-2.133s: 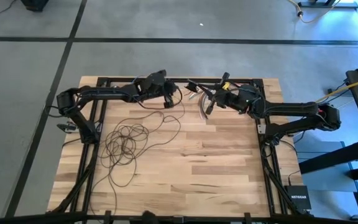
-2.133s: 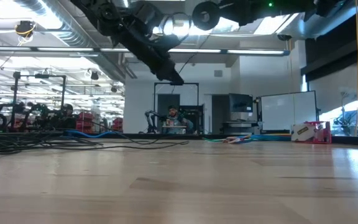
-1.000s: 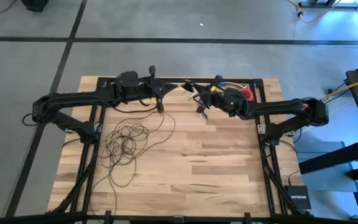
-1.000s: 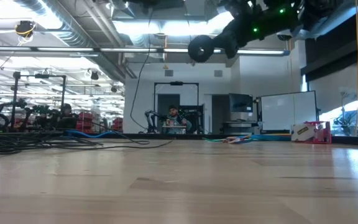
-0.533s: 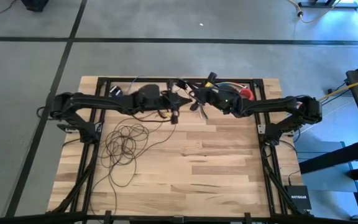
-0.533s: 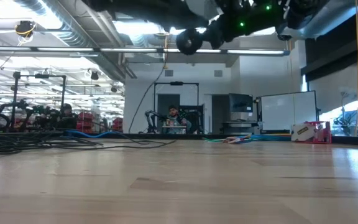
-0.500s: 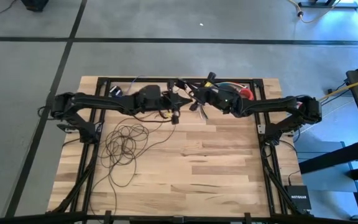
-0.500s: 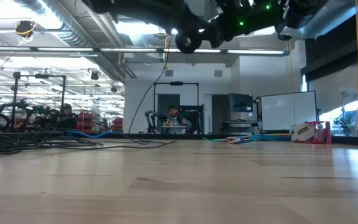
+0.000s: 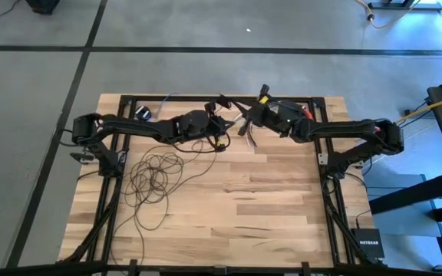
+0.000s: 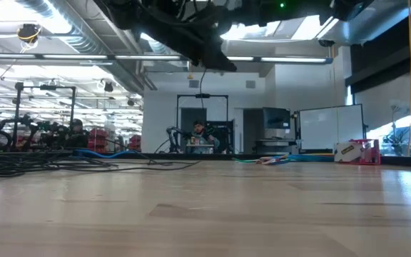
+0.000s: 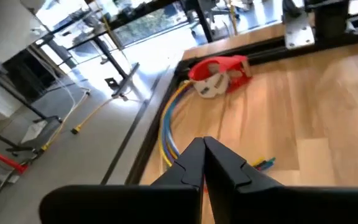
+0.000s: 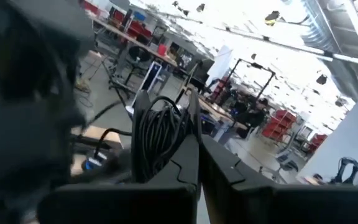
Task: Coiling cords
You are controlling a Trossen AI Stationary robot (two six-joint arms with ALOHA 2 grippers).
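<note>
The cords' loose loops (image 9: 156, 172) lie on the wood at the table's left. One strand (image 9: 199, 153) rises from them to my left gripper (image 9: 222, 142), which is shut above the far middle of the table. In the low view that strand (image 10: 204, 82) hangs below it. My right gripper (image 9: 242, 126) is shut just right of the left one and higher. A black coil of several turns of the cords (image 12: 160, 134) sits at its fingers. My left gripper is shut on a single strand of the cords; in the left wrist view the shut fingers (image 11: 191, 163) hide the wire itself. The fingers slant slightly downward toward the table's right. The strand hangs slack below them, down to the loops on the table. My right gripper has the coil of the cords (image 12: 157, 146) at its shut fingers, several turns bunched against one finger (image 12: 188, 134). Whether the turns are pinched or wound round the finger, I cannot tell. The fingers point about level toward the table's left, and the coil is lifted clear.
A red tape dispenser (image 11: 219, 71) and multicoloured wires (image 11: 169, 127) lie along the far edge by the black frame rail (image 9: 206, 98). Bare wood (image 9: 267, 207) fills the near and right part of the table. A person (image 10: 200, 132) sits far off in the room.
My left gripper has risen a little and gone toward the table's right and near side, close to the right gripper, carrying its strand along. My right gripper has moved a little toward the table's left at about the same height, staying at the top of the low view.
</note>
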